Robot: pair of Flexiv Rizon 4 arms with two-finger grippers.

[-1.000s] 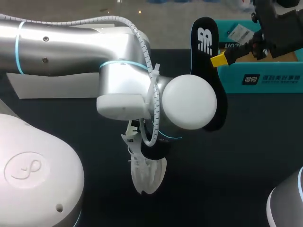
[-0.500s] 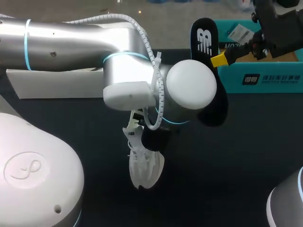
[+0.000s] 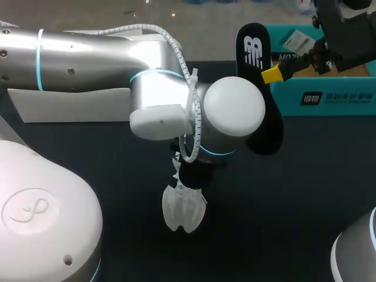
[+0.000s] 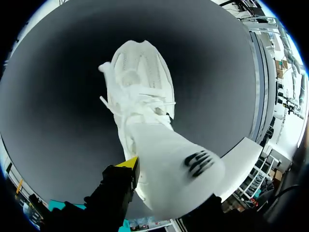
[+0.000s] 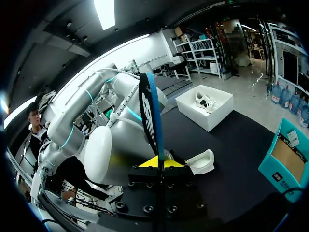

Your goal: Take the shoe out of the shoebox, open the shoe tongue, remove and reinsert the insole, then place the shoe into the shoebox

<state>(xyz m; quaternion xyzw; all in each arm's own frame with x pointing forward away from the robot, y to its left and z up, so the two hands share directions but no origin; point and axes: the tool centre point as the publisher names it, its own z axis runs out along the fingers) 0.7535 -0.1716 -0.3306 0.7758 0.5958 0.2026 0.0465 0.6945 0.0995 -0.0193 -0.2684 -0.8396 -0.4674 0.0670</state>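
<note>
head view has the white shoe (image 3: pixel 183 210) near the middle of the black table (image 3: pixel 294 200), toe pointing down, its heel clenched in the left gripper (image 4: pixel 159 176). in the left wrist view only one yellow fingertip (image 4: pixel 129 163) shows, pressed against the heel's side. farther and to the right, the right gripper (image 5: pixel 157 163) grasps a black insole (image 3: pixel 254 53), held upright above the table. at the far left sits a white box (image 3: pixel 70 106), at the far right a teal box (image 3: pixel 329 97).
</note>
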